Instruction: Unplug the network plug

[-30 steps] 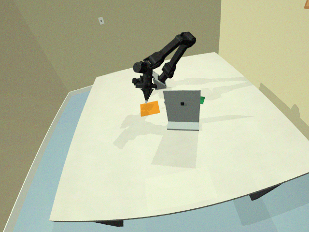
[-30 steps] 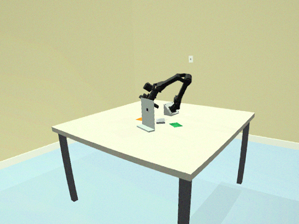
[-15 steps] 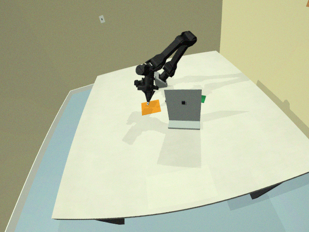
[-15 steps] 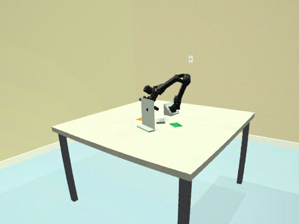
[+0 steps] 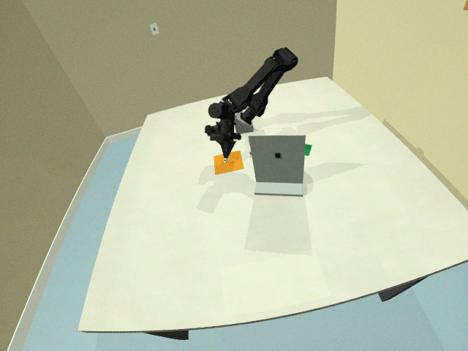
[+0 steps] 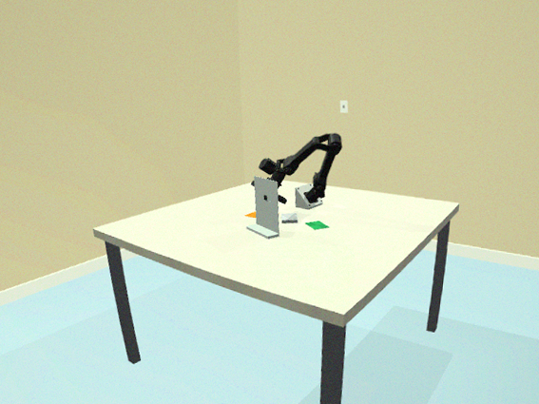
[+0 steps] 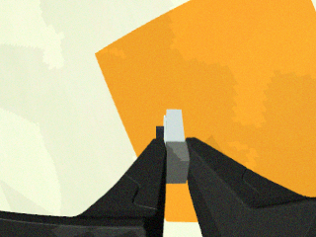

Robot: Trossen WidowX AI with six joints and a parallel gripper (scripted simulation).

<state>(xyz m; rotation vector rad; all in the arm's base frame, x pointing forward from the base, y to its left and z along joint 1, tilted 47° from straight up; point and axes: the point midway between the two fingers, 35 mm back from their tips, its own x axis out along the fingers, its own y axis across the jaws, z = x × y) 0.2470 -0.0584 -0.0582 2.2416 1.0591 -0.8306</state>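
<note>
My gripper [image 5: 226, 159] [image 7: 173, 148] points straight down and is shut on the small pale grey network plug [image 7: 174, 140] [image 5: 225, 161]. The plug hangs just above the orange marked square [image 5: 231, 164] [image 7: 224, 73] [image 6: 250, 214], over its left part. I cannot tell whether the plug touches the table. The grey upright panel [image 5: 278, 159] [image 6: 266, 203] stands to the right of the square, and its small dark socket [image 5: 277, 154] [image 6: 264, 198] shows no plug. In the exterior view the panel hides my fingers.
A green square [image 5: 308, 149] [image 6: 317, 225] lies on the table behind the panel. A small grey block [image 6: 289, 217] sits beside the panel. The arm's base mount [image 5: 242, 125] [image 6: 307, 196] stands at the back of the white table [image 5: 340, 211].
</note>
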